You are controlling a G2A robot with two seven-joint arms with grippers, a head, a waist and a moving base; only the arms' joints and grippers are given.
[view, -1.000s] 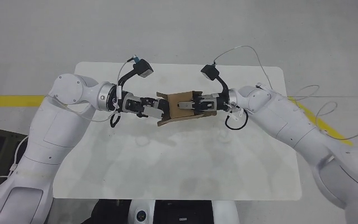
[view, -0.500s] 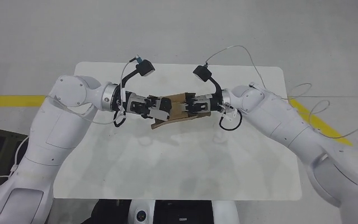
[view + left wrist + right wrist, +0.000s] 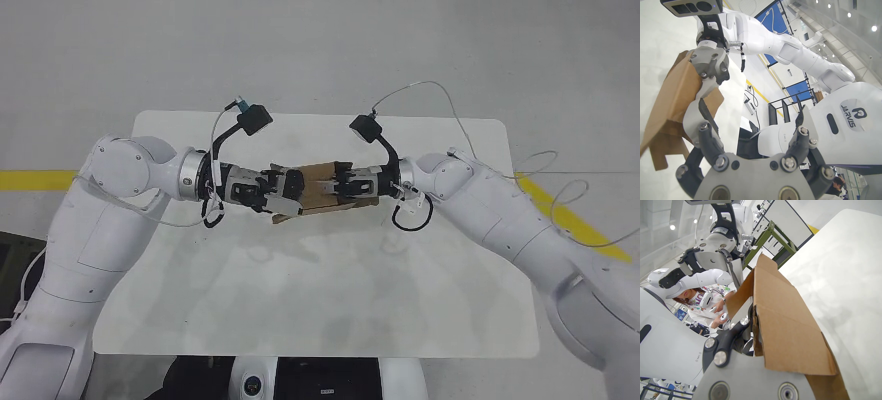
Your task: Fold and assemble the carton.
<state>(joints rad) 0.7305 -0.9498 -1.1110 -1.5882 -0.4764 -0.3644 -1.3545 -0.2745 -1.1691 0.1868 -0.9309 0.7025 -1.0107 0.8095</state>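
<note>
Brown cardboard carton (image 3: pixel 316 189) hangs above the table (image 3: pixel 300 290), behind its centre. I see my right gripper (image 3: pixel 338 187) with fingers clenched on it. My left gripper (image 3: pixel 286 192) has its fingers spread wide, one touching it.

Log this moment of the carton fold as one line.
brown cardboard carton: held over white table | right end effector: shut on carton | left end effector: open at carton's other end
</note>
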